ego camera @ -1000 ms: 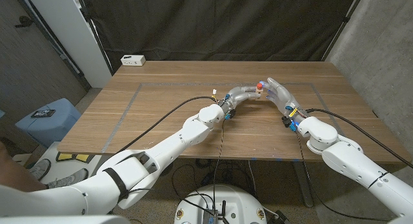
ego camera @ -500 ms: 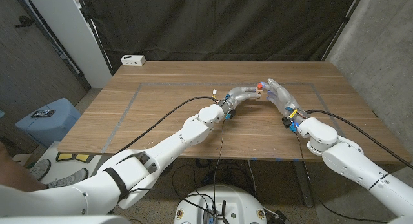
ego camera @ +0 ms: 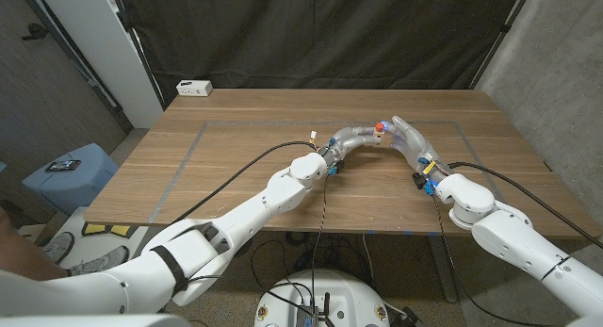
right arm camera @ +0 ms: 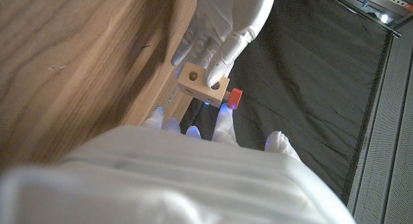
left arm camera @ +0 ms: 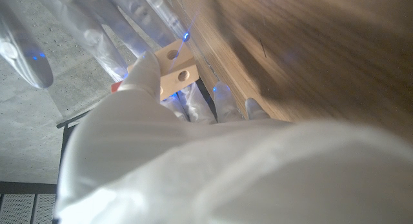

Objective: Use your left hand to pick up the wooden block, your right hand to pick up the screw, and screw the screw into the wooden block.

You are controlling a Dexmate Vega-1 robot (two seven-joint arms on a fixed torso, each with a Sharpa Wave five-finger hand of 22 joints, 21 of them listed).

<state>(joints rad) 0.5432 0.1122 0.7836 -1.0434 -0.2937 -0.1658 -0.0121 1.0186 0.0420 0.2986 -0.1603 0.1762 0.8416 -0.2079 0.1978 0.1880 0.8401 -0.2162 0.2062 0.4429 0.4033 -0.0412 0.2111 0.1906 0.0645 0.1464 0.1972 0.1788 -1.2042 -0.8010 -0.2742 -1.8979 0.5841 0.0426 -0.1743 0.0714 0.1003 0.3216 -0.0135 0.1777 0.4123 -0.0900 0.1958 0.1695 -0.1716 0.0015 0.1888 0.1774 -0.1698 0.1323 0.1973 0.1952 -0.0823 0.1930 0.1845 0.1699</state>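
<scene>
Now, scene: both arms are reaching in over the wooden table [ego camera: 236,129], and the two hands are meeting above its middle.
Left hand: the left hand [ego camera: 353,136] is holding the wooden block [right arm camera: 201,83], with its thumb and fingers [right arm camera: 218,68] pinching the block by its sides.
Block: it is sitting clear of the table top, between the two hands; the left wrist view is showing it [left arm camera: 173,70] just beyond the left hand's own knuckles, with round holes facing the camera.
Right hand: the right hand [ego camera: 407,137] is standing right beside the block, with one fingertip at the red part on the block's top.
Screw: the screw [right arm camera: 235,96] is showing as a small red piece touching the block's end; in the head view it [ego camera: 379,126] is sitting just between the two hands.
Grip on screw: the right hand's fingers are open near the red piece, so it is not holding it.
Elsewhere: a white box [ego camera: 195,87] is lying at the table's far left corner, well apart from the hands.
</scene>
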